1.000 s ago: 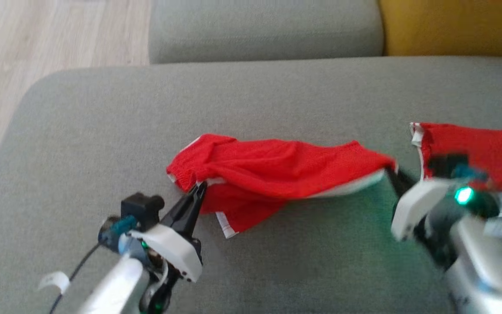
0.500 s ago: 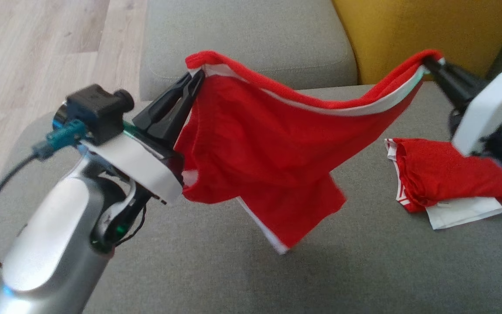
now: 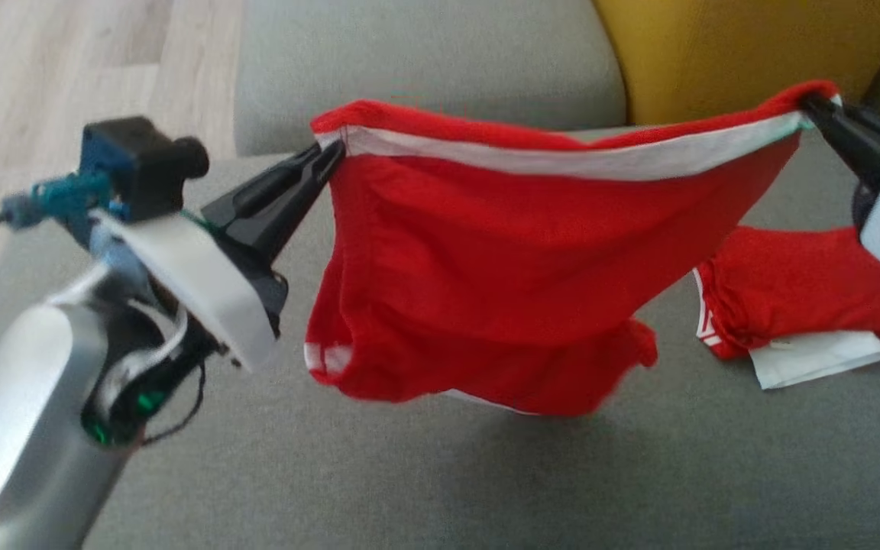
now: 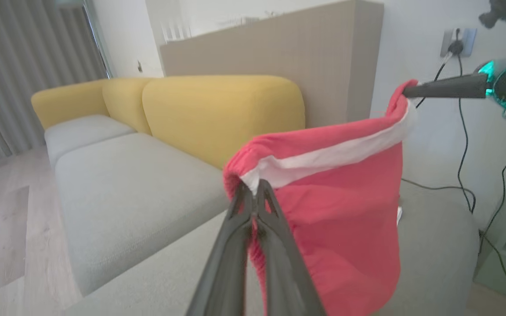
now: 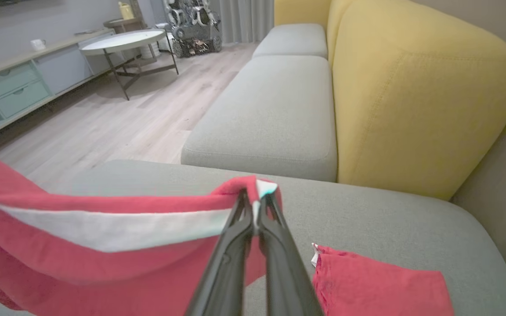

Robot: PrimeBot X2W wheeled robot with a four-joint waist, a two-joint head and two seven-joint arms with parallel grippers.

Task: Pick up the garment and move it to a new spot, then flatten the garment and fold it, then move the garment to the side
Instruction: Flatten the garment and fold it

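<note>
Over sofa [image 3: 409,481]: red, white-banded garment [image 3: 501,267].

My left gripper [image 3: 332,150] and right gripper [image 3: 809,108] hold the garment [image 3: 532,260] between them above the seat cushion [image 3: 409,489], another garment [image 3: 807,283] lying on it at my right.

Two red garments are showing: one hanging garment [image 3: 501,275] and one folded garment [image 3: 807,290]. Two pairs of jaws are pinching the hanging one, one pair at each top corner. One white piece [image 3: 818,359] is peeking out from under the folded one. Three grey seat cushions are lining up in the right wrist view: the near cushion [image 5: 367,210], the middle cushion [image 5: 270,114] and the far cushion [image 5: 294,37]. Three yellow backrests [image 4: 222,114] are standing in a row in the left wrist view. One round table [image 5: 121,41] is standing beyond the cushions, and one wall socket [image 4: 455,41] is carrying a plug.
</note>
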